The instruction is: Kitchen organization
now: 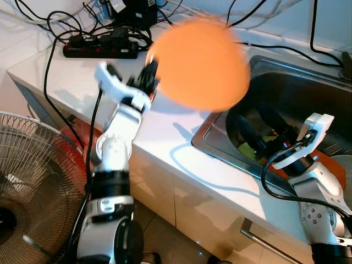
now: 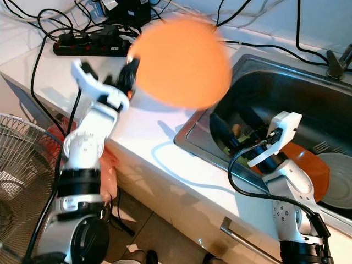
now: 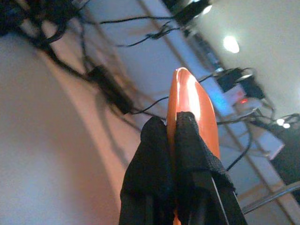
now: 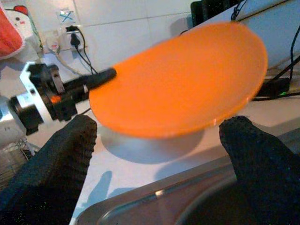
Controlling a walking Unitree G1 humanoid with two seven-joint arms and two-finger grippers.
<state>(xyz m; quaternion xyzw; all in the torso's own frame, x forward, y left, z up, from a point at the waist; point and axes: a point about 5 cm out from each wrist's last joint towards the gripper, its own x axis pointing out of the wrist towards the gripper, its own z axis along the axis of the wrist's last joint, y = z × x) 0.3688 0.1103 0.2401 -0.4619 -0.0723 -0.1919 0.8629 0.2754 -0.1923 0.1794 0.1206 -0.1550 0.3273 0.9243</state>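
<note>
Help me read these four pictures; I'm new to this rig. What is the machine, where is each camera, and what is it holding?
It is a humanoid robot at a kitchen counter. The two wide pictures come from its head, looking down; the other two come from its wrists. The left tool pinches the rim of an orange plate above the counter. The right tool, open, is held above the steel sink, where another orange plate and a white plate lie. A power strip sits behind; a fan stands on the floor.

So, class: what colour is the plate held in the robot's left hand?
Orange plate, plain; clearest in the right wrist view.
</note>
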